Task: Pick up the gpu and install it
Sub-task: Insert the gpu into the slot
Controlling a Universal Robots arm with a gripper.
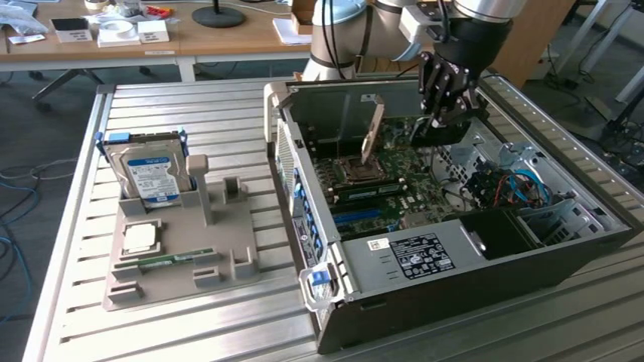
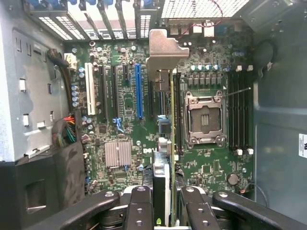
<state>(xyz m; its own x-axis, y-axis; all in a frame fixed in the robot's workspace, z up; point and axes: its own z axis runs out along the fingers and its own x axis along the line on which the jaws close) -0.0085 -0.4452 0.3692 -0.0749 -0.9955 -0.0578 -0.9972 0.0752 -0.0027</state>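
Exterior view: the gripper (image 1: 443, 121) hangs inside the open case (image 1: 453, 264), fingers closed on the gpu (image 1: 427, 136), which is held on edge above the motherboard (image 1: 382, 188).

Wrist view: the gripper (image 2: 165, 211) pinches the gpu (image 2: 163, 57) edge-on, its bracket towards the rear slots, beside the CPU socket (image 2: 205, 120).

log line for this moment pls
gripper shut on gpu | gpu edge-on above motherboard inside open pc case | seated: cannot tell
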